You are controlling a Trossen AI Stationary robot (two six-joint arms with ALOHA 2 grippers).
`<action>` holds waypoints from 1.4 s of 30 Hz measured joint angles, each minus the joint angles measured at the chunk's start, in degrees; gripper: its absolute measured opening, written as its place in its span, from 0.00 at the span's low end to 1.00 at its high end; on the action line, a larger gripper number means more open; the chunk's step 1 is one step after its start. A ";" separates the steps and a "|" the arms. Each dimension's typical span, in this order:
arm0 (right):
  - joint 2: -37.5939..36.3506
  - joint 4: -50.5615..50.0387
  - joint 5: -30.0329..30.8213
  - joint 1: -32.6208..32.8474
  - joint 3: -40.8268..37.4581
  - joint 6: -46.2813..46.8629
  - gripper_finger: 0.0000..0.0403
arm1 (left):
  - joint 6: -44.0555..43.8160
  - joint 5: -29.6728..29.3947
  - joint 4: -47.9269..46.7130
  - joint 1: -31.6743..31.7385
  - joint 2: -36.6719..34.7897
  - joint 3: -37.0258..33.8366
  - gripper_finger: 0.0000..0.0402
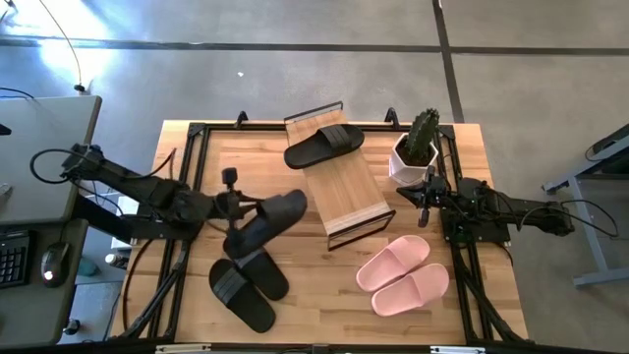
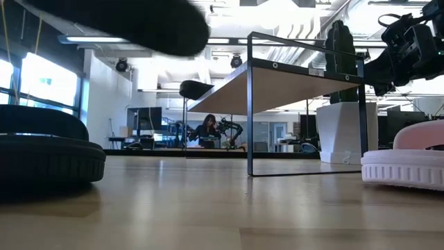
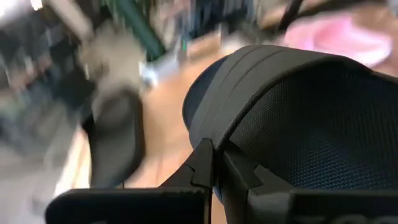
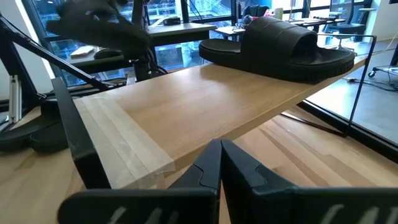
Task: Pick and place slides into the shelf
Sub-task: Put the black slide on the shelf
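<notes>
High view shows the left gripper (image 1: 239, 205) left of centre, clamped on a matte black slide (image 1: 267, 220) lifted beside the slanted wooden shelf (image 1: 344, 187), while the right gripper (image 1: 425, 204), fingers together, waits at right.

no readable text, labels or signs anywhere
</notes>
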 joint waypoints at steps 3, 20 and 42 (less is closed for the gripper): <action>0.00 0.00 0.00 -0.01 0.00 0.00 0.00 | 10.01 2.08 10.18 0.13 0.12 0.00 0.00; 0.02 1.43 0.08 0.01 -0.04 -0.61 0.00 | 28.29 30.86 23.61 21.44 9.39 9.87 0.00; 0.00 0.22 -0.05 -0.01 -0.04 -0.46 0.00 | 53.94 32.42 -1.69 32.76 51.90 45.53 0.00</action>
